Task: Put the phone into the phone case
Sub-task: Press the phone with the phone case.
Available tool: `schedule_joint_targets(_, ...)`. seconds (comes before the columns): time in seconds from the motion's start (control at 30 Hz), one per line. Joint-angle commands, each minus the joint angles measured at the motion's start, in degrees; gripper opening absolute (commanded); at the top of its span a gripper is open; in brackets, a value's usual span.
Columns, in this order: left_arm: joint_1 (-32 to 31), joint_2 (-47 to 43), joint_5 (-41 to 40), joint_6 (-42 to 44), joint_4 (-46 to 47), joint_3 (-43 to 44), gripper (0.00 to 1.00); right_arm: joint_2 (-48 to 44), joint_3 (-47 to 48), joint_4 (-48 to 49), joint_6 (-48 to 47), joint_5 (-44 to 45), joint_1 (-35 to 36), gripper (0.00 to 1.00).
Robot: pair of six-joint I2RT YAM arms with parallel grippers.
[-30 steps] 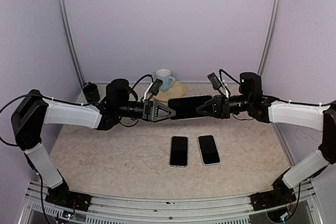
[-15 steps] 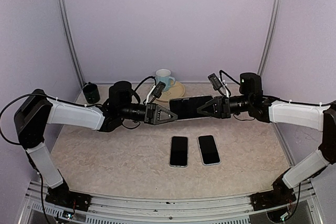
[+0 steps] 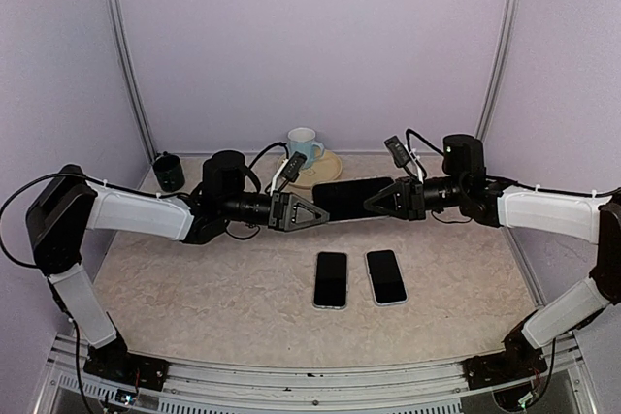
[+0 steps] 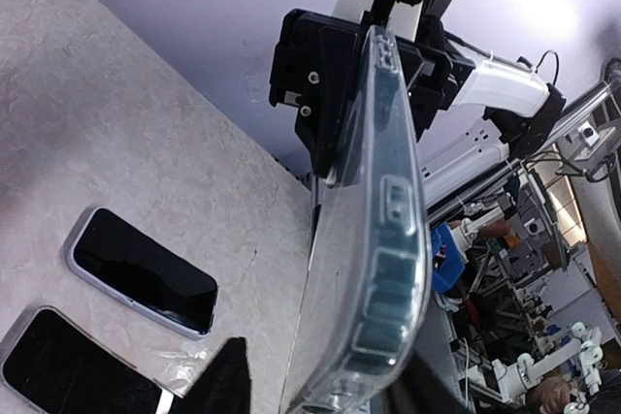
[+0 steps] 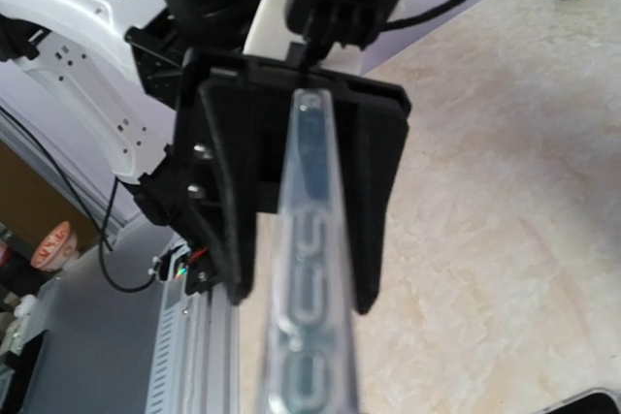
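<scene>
Two phones, the left phone (image 3: 331, 279) and the right phone (image 3: 385, 276), lie flat and side by side on the table (image 3: 194, 278), just below the centre of the top view. Higher, at mid-frame, one phone in a clear case (image 3: 351, 198) hangs level between two claws. The right claw (image 3: 374, 203) is clenched on its right end. The left claw (image 3: 315, 212) has a finger on either side of its left end, but does not grip it. Farther back are one pale mug (image 3: 304, 147) on a tan plate (image 3: 325, 170) and, to the left, one dark cup (image 3: 169, 173).
</scene>
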Motion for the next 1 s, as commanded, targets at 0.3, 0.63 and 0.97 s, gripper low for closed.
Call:
schedule_joint_targets(0.3, 2.1, -11.4, -17.7, 13.2, -16.8, -1.1, 0.99, -4.5, 1.1, 0.9, -1.8, 0.4, -1.2, 0.02)
schedule_joint_targets(0.63, 0.4, -21.1, -53.4, 22.4, -21.4, -7.0, 0.99, -4.8, 0.9, -0.2, -1.8, 0.7, -1.6, 0.02)
schedule_joint_targets(0.97, 0.1, -22.7, -48.9, 30.8, -12.5, -13.5, 0.99, -2.2, 2.8, -3.6, 2.0, 2.0, -1.8, 0.02)
